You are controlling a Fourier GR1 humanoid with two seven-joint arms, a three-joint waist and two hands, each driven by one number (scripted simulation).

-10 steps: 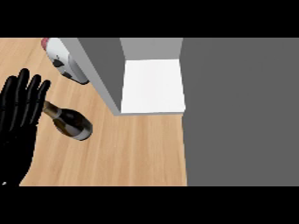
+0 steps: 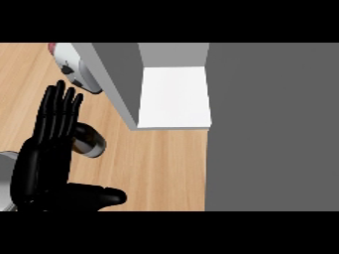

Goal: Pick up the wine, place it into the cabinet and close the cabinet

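one robot hand [image 2: 52, 149] shows, coming in at about 7 o'clock of the head view. by its place at the view's left i judge it the left one, with fingers [image 2: 61, 106] straight and close together pointing toward 12 o'clock and the thumb [image 2: 92, 196] stuck out toward 3 o'clock. it curls round nothing. the other robot hand is out of view.

the wine [image 2: 89, 140] lies on its side on the wooden surface [image 2: 161, 168], just at the 3 o'clock edge of the fingers, which hide most of it; only a dark rounded body and a pale band show. whether the fingers touch it cannot be told. the cabinet [image 2: 172, 96] stands open at about 1 o'clock from the bottle, its white floor bare, with its grey door [image 2: 117, 82] edge-on between the bottle and the opening. a small white and red thing [image 2: 74, 64] lies at 12 o'clock, just behind the door.

the main risk, as i judge it, is that a bottle lying on its side rolls: a flat, straight-fingered contact could nudge it toward 3 o'clock instead of enclosing it. a second risk is the door edge, close by the fingertips; a lift straight toward the opening could strike it with bottle or fingers. the task is at its start, nothing yet grasped.
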